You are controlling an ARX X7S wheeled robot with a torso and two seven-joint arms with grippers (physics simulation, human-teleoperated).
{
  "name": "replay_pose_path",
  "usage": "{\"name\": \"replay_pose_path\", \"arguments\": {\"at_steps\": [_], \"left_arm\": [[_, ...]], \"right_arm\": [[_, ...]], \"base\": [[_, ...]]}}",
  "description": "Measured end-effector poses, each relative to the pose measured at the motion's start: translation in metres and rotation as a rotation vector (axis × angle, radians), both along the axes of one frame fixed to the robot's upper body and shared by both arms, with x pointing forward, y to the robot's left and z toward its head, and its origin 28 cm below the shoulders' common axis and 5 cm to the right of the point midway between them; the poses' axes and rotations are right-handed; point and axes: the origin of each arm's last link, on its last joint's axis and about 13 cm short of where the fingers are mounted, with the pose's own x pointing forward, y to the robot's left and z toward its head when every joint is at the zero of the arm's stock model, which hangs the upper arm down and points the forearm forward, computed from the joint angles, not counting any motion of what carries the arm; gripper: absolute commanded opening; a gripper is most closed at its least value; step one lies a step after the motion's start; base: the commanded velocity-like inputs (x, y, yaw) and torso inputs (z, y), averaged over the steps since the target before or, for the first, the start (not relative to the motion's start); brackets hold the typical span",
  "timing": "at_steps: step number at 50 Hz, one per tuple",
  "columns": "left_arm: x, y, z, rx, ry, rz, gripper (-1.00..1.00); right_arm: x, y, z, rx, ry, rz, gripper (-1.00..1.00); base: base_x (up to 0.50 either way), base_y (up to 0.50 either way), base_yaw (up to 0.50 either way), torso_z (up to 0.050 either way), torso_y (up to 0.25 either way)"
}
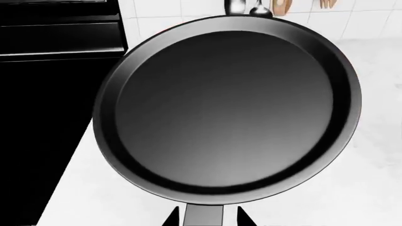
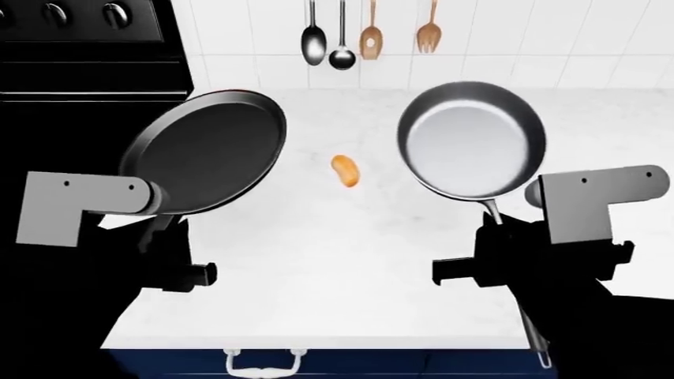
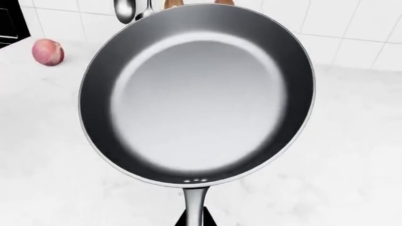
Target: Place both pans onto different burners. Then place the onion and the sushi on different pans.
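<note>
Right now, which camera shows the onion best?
The right wrist view: the onion lies in plain sight on the white counter near the stove. In the head view the black skillet hides it; the left wrist view shows none.

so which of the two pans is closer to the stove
The black skillet, held by the left gripper. It overlaps the black stove's edge in the head view, while the shiny steel pan in the right gripper hangs over the white counter.
</note>
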Motion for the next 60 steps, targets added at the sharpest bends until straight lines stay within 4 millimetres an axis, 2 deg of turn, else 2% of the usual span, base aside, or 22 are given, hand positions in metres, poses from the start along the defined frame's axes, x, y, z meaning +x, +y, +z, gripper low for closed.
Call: {"name": "replay_pose_path", "arguments": {"at_steps": [15, 60], "left_arm": [[-0.0032, 0.0009, 0.0053, 0.041, -0.026, 0.003, -1.00], [-0.0036, 0.0025, 0.0019, 0.044, -0.019, 0.009, -1.00]], "right_arm": [[-0.0002, 0.0004, 0.0002, 0.001, -0.010, 0.003, -1.00], [-0.0008, 0.0041, 0.0003, -0.004, -0.012, 0.024, -1.00]], "base": [[0.00, 0.50, 0.00, 0.001, 0.004], [0.00, 0.50, 0.00, 0.002, 0.004]]}}
